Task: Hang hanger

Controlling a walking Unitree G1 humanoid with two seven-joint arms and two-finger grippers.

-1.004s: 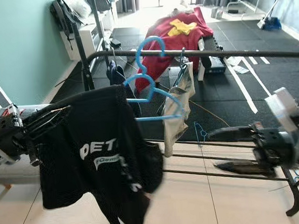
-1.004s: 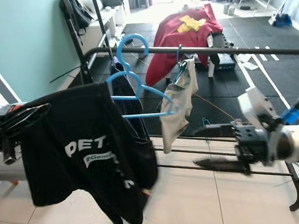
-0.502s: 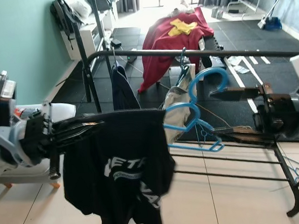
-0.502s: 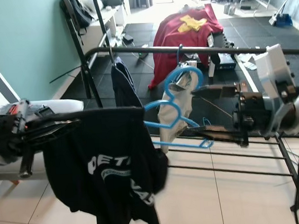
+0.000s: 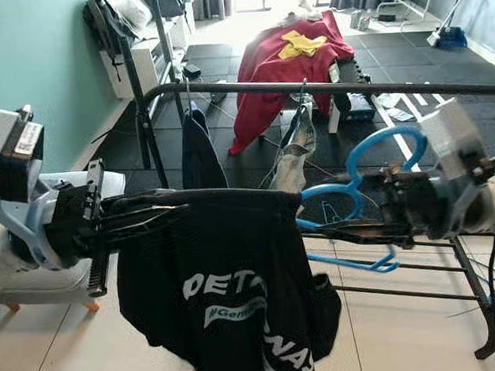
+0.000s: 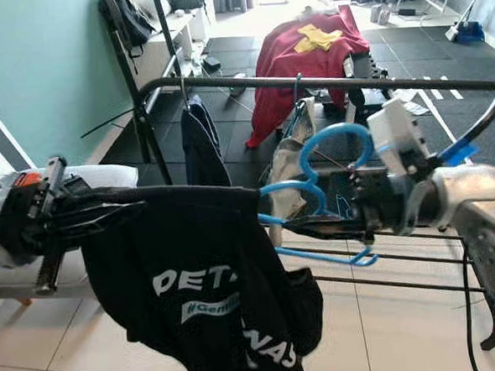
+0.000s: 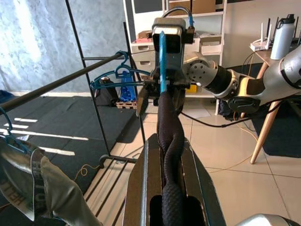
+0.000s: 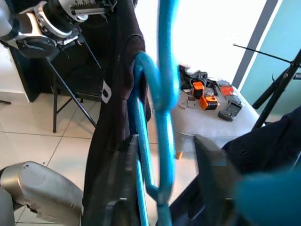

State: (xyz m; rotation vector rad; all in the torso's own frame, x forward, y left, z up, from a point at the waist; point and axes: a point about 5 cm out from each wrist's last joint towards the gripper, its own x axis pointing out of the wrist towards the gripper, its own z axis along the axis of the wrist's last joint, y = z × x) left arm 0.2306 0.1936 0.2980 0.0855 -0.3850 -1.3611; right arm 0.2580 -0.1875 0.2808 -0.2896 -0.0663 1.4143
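1. Since a second ago the blue hanger (image 6: pixel 316 200) has travelled from the robot's left, where it sat by the shirt's shoulder, across to the right and into the right gripper (image 6: pixel 321 225); over the same stretch the left arm has moved inward and the shirt has slid toward the middle.

2. The right gripper is open around the blue hanger — its two black fingers (image 8: pixel 123 179) sit either side of the hanger's lower frame in the right wrist view, with the hook (image 5: pixel 379 144) standing above and tilted toward the robot's right.

3. The left gripper (image 5: pixel 153 221) is clamped on the black T-shirt (image 5: pixel 228 279): a rope-like twist of black cloth (image 7: pixel 168 141) runs between its fingers, and the printed body of the shirt droops below, just beside the hanger's left tip.

4. Whether the hanger's arm is inside the shirt's neck I cannot tell — the cloth hides that end.

5. Beyond both grippers runs the rack's top rail (image 5: pixel 325 86), with a dark garment (image 5: pixel 197 151) and a grey garment (image 5: pixel 292 153) already hung on it. The blue hook is well below and in front of that rail.

6. Judged from this, the task is roughly midway: hanger between the open right fingers, shirt in hand, but nothing on the rail yet. Left to do — get the shirt seated on the hanger if it is not, lift the hook over the rail, and let go.
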